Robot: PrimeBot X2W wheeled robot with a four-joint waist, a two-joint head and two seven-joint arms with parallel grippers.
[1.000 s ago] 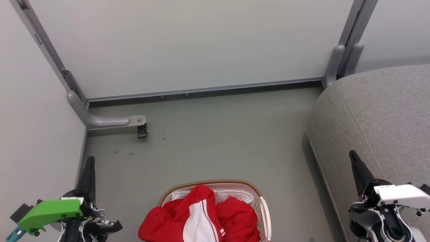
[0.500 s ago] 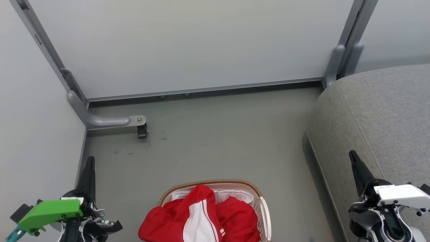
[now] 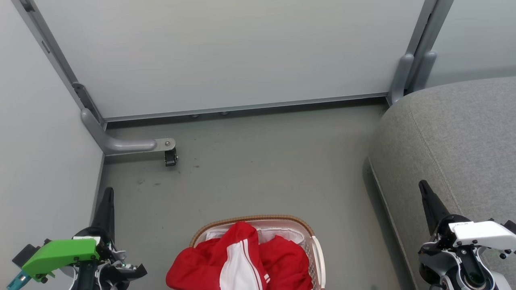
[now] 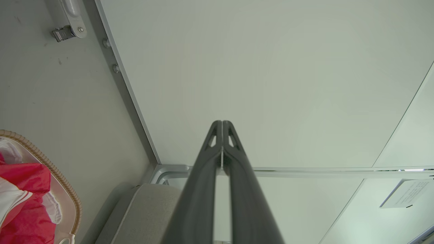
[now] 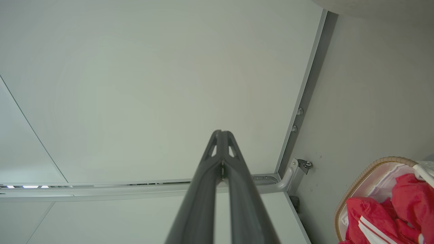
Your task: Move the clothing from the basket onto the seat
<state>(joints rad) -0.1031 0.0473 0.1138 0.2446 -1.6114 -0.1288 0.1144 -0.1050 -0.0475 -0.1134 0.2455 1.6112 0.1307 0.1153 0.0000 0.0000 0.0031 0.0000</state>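
Note:
Red clothing (image 3: 242, 262) with a broad white stripe is heaped in the white basket (image 3: 310, 237), which stands on the floor at the bottom centre of the head view. The grey seat (image 3: 455, 141) fills the right side. My left gripper (image 3: 108, 192) is shut, at the lower left, well left of the basket. My right gripper (image 3: 422, 186) is shut too, over the seat's front edge at the lower right. Both hold nothing. In the left wrist view the shut left gripper (image 4: 222, 122) points at a pale panel, with clothing (image 4: 23, 203) at the left edge. In the right wrist view, the right gripper (image 5: 221, 132) is shut, with the basket (image 5: 366, 176) at the lower right.
Pale partition panels (image 3: 225, 52) close off the back and left. A grey metal foot with a small black caster (image 3: 170, 158) juts onto the floor at the left. Bare grey floor (image 3: 274, 169) lies between the basket and the back panel.

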